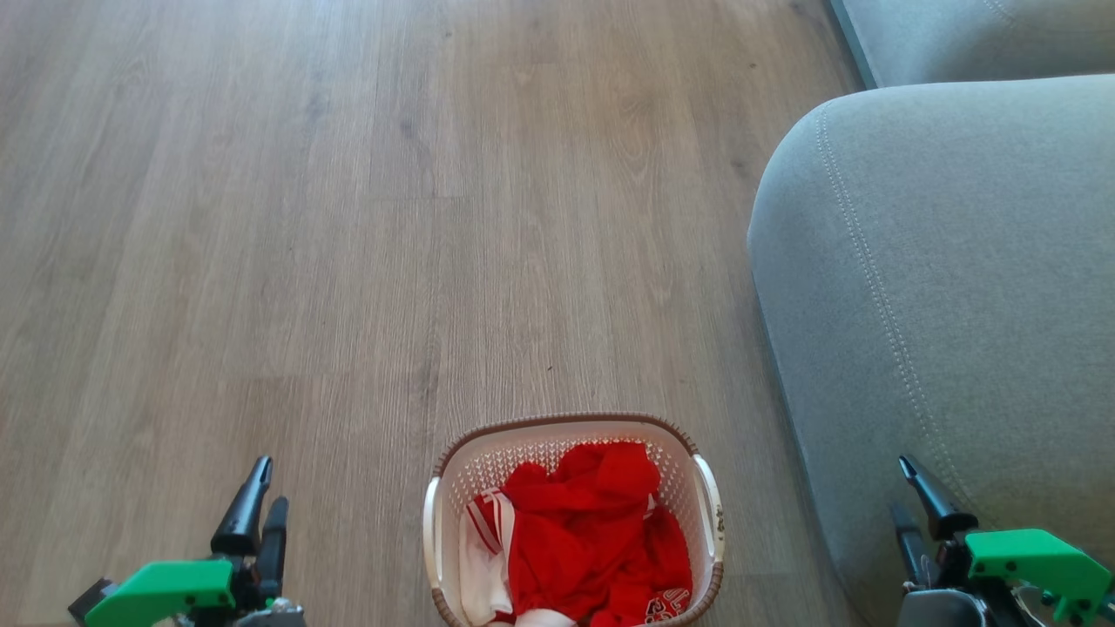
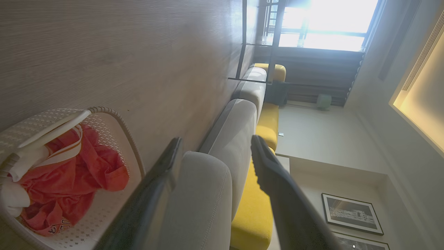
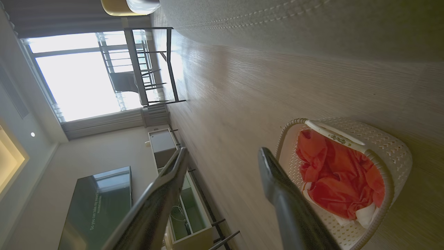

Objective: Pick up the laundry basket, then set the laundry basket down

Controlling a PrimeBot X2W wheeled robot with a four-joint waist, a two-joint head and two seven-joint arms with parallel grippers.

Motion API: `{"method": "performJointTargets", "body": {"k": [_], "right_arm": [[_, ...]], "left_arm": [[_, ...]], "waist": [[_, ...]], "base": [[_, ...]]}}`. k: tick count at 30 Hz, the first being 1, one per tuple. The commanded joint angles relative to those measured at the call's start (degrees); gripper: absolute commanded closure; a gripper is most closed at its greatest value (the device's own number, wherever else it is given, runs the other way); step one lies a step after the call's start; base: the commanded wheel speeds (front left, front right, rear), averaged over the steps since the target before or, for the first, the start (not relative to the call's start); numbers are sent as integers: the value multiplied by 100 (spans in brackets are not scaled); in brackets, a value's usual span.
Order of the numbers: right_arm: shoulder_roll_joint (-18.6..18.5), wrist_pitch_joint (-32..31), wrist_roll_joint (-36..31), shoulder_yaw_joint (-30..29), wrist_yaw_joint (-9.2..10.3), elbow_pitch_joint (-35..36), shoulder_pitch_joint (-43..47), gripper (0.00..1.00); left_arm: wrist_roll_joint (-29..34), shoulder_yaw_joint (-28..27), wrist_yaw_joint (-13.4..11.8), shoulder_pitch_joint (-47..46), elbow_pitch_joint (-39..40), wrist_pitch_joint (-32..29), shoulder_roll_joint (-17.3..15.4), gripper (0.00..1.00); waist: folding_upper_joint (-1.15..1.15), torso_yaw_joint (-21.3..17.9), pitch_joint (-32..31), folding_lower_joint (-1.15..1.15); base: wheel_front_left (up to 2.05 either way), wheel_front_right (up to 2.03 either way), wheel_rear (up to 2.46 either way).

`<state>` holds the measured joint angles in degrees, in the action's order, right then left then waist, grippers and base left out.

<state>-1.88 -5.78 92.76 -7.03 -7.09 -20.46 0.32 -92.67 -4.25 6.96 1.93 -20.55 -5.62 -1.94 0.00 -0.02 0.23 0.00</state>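
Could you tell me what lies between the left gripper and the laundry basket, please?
In the head view, the stretch between the left gripper and the laundry basket is bare wooden floor; nothing lies on it.

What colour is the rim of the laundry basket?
Brown with a woven look, on the laundry basket; the head view shows it best.

Pale wood-grain floor [image 1: 348, 218] runs across the room. A grey sofa [image 1: 941, 305] with stitched seams stands along one side, with yellow cushions [image 2: 267, 121] on its seat. At the far end is a bright window [image 2: 326, 24], with a black metal frame [image 3: 152, 62] standing before it. Framed pictures [image 2: 352, 213] hang on the wall behind the sofa, and a dark screen [image 3: 97, 205] is on another wall.
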Motion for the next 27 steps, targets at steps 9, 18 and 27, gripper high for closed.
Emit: {"method": "performJointTargets", "body": {"k": [9,18,27], "right_arm": [[-24,189,-180,66,-5,268,-318,0],[-30,339,-616,68,-8,373,-443,0],[-36,490,-1231,62,-10,577,-538,0]], "left_arm": [[204,-102,11,-347,251,171,-46,0],[560,-205,14,-444,291,322,-50,0],[1018,-341,18,-521,418,473,-54,0]], "waist": [[0,6,20,0],[0,49,57,0],[0,100,50,0]], "base": [[0,0,0],[0,0,0],[0,0,0]]}}
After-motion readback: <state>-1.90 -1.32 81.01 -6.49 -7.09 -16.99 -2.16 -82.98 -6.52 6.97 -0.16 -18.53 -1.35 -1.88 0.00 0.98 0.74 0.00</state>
